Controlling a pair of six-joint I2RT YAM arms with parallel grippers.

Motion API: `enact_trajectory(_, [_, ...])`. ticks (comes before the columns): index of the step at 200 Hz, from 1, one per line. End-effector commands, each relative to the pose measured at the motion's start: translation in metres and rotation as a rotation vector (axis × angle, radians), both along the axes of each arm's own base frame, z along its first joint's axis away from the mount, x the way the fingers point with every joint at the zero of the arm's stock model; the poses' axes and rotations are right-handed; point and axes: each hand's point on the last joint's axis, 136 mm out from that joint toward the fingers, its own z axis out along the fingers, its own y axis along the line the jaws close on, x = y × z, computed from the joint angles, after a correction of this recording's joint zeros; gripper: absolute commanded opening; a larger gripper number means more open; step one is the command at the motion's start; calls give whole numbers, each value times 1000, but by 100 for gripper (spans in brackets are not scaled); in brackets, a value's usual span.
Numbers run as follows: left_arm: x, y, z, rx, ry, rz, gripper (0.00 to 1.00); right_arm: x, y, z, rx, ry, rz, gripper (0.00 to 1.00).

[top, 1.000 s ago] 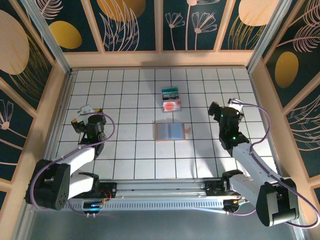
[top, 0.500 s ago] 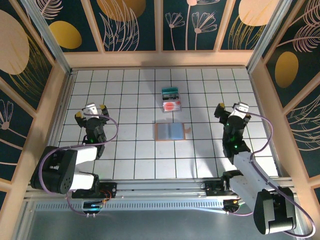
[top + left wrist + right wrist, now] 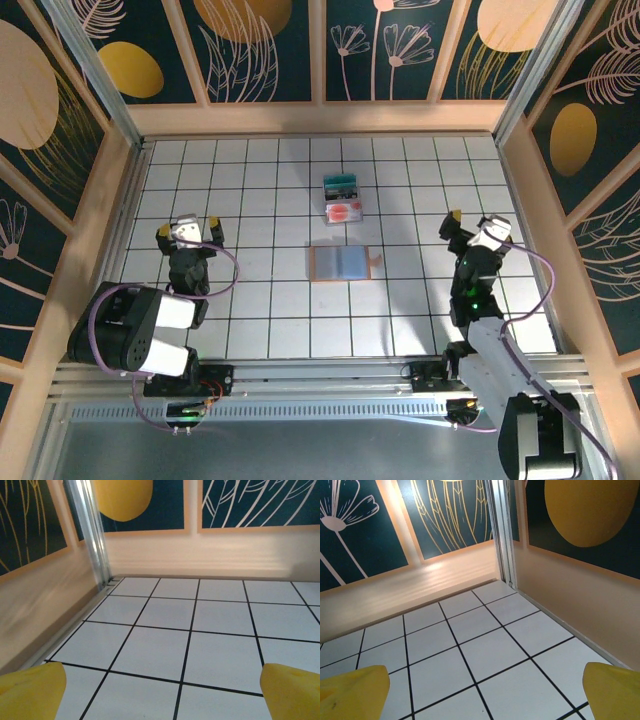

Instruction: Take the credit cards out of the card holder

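One overhead; two low, wallward.

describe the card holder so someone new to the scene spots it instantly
On the white tiled table, look near the middle. The card holder lies flat and open there, tan-edged with a blue-grey inner face and a small tab on its right side. The credit cards just beyond it are smaller, teal and white with a red spot.

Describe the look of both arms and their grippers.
Both the left arm and right arm have white links, black joints and looping purple cables. The left gripper and right gripper are black with yellow fingertips.
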Motion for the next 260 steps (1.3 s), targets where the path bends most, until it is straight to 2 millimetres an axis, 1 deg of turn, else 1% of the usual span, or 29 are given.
enact_trajectory(1, [2, -7, 13, -9, -53, -68, 99, -4, -3, 13, 22, -89, -4, 99])
enact_trajectory(35, [8, -10, 10, -37, -37, -150, 99, -3, -4, 8, 30, -96, 5, 99])
enact_trajectory(52, [12, -18, 1, -45, -18, -236, 99, -2, -3, 4, 34, -94, 12, 99])
enact_trajectory(68, [18, -16, -2, -71, -8, -264, 99, -2, -3, 2, 37, -93, 17, 99])
enact_trajectory(76, [18, -18, -5, -71, 6, -280, 99, -1, -4, 1, 39, -91, 16, 99])
enact_trajectory(84, [17, -19, -2, -72, -7, -291, 99, -1, -4, 1, 41, -90, 16, 99])
enact_trajectory(106, [18, -23, -4, -77, 3, -339, 99, -2, -5, -1, 41, -93, 16, 99])
enact_trajectory(134, [20, -22, -5, -85, 12, -338, 99, -1, -3, -2, 39, -102, 35, 99])
enact_trajectory(142, [23, -13, -6, -96, 16, -288, 99, -1, -3, -3, 38, -107, 40, 99])
enact_trajectory(151, [28, 6, -8, -131, 25, -173, 99, -1, -3, -5, 39, -107, 43, 99])
enact_trajectory(156, [28, 10, -9, -138, 29, -147, 99, 0, -3, -5, 40, -109, 45, 99])
enact_trajectory(207, [27, 12, -8, -138, 20, -139, 99, 8, 2, -11, 33, -115, 87, 99])
enact_trajectory(260, [26, 11, -7, -138, 18, -142, 99, 23, 14, -19, 4, -116, 165, 99])
